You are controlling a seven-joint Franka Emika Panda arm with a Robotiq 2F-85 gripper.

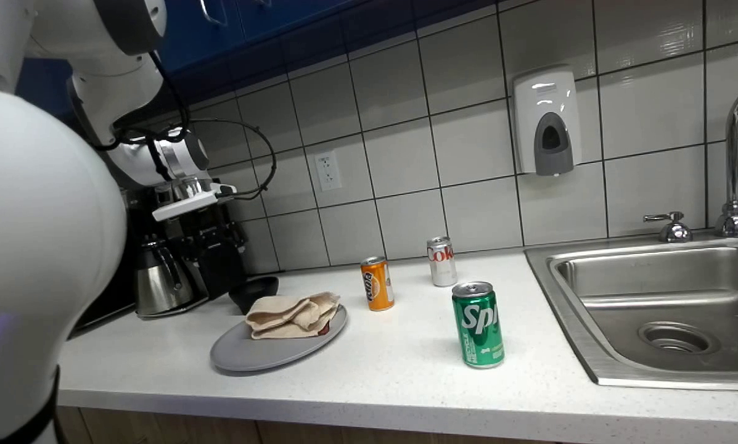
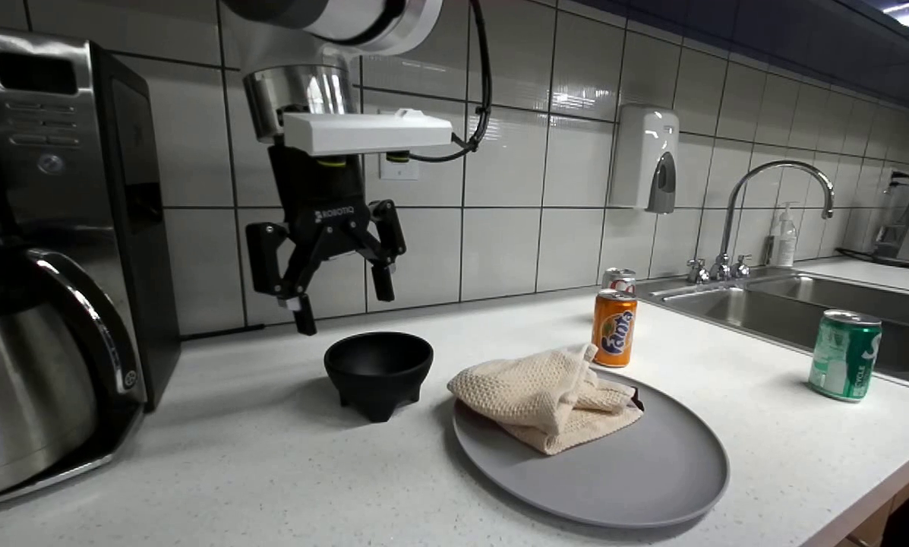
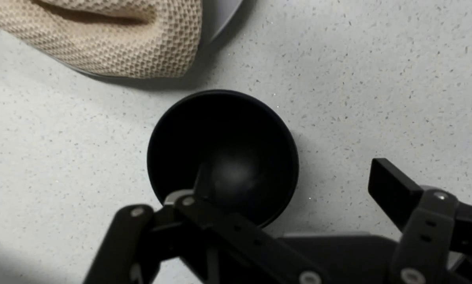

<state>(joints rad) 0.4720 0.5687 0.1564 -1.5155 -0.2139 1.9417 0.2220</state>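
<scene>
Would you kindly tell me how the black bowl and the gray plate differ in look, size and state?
The black bowl is deep and footed, while the gray plate is shallow and flat. The bowl is narrower across than the plate. A beige cloth lies on the plate, whereas no contents show in the bowl's dark interior in the wrist view. Both are round and rest on the white counter.

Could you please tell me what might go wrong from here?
Lowered straight down, the open fingers might knock the black bowl and tip it: in the wrist view, one overlaps its rim. The cloth on the gray plate lies close to the black bowl, so a sideways move could snag it.
</scene>
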